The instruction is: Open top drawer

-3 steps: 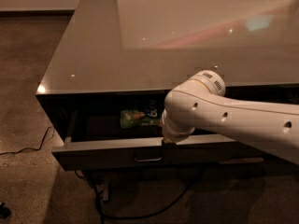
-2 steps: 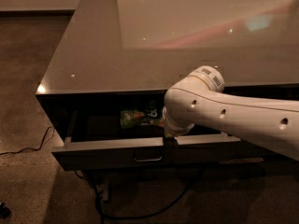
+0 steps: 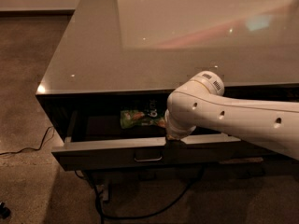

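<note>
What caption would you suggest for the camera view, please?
Claw at the front edge of the open top drawer, green packet inside.

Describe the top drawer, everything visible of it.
The top drawer stands partly out from under the glossy grey countertop. Its front is dark, with a pale top edge and a small metal pull near the middle; a grey side shows at one end. Inside, toward the back, lies a green snack packet. The gripper, mostly hidden under the white arm, sits at the front's top edge.

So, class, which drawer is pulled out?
The top drawer, directly under the tabletop, holding a green packet; the gripper sits at its front edge.
</note>
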`<act>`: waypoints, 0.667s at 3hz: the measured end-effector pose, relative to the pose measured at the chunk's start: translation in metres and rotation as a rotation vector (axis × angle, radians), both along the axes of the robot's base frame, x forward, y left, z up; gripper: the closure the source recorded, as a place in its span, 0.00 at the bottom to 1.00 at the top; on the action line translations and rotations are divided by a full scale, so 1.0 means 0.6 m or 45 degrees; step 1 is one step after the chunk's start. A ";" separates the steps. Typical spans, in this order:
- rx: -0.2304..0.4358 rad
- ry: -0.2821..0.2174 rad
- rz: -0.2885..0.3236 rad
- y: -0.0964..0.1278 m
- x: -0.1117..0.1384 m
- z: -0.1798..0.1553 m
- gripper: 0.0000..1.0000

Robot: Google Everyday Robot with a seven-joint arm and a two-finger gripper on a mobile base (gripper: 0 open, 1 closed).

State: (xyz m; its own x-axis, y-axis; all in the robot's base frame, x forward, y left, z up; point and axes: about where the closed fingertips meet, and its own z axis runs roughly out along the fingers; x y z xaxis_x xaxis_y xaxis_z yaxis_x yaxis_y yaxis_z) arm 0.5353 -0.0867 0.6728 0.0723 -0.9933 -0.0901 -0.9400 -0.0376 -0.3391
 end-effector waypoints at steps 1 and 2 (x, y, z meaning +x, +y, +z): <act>-0.001 0.023 0.002 0.003 -0.008 -0.008 1.00; -0.003 0.033 0.004 0.004 -0.012 -0.008 1.00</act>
